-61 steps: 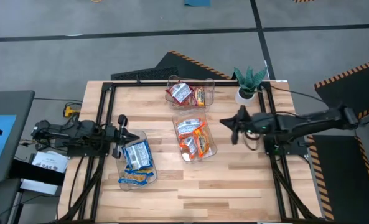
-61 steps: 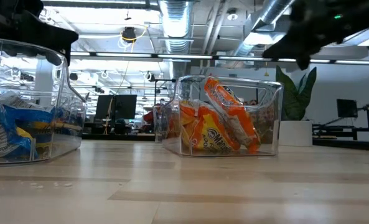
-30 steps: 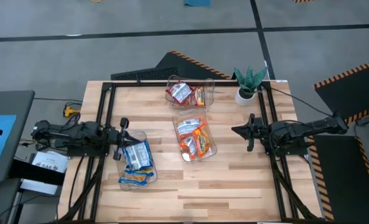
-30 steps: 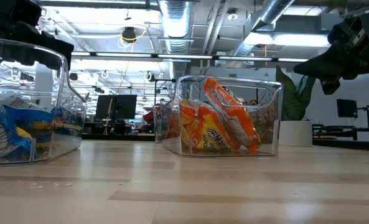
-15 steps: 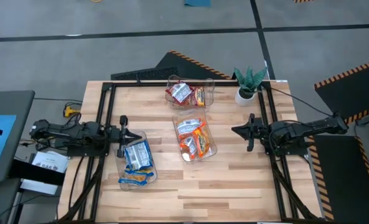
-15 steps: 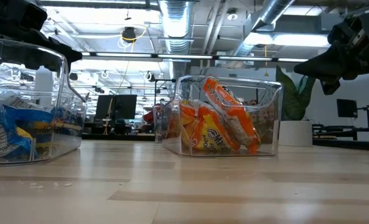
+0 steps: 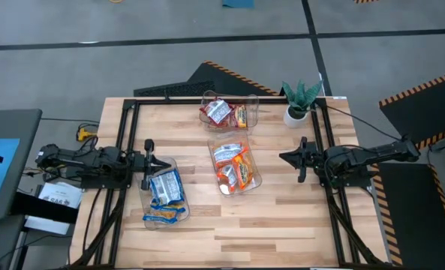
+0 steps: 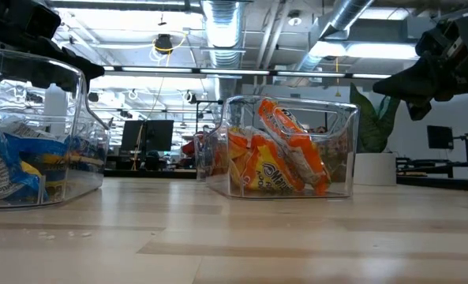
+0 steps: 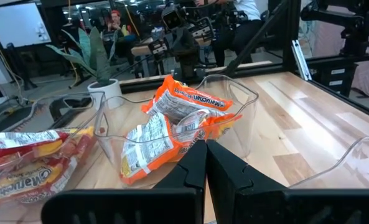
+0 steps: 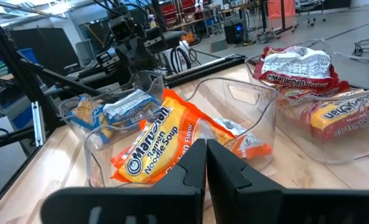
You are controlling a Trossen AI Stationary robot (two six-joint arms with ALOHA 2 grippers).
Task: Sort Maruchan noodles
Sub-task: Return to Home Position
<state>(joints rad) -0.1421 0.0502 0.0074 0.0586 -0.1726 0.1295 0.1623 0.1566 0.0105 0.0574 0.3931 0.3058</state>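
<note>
The Maruchan noodles lie sorted in three clear bins. Blue-and-white packets [image 7: 166,187] fill the bin near the table's left edge. Orange packets [image 7: 236,169] [image 8: 277,158] lie in the middle bin, red-and-white ones [image 7: 222,112] [image 10: 296,65] in the far bin. My left gripper [image 7: 166,163] [image 9: 206,146] hovers shut over the far end of the blue bin and holds nothing. My right gripper [image 7: 282,157] [image 10: 206,144] is also shut and holds nothing. It hangs in the air to the right of the middle bin, pointing at it.
A potted plant [image 7: 299,97] in a white pot stands at the far right corner. A dark floor mat lies beyond the far edge. Bare wood shows along the near edge [image 7: 237,232] and between the middle bin and the right arm.
My right gripper drew back from beside the middle bin toward the table's right edge and sank a little, then kept still. My left gripper has sunk slightly over the blue bin. The packets and bins have stayed where they were.
</note>
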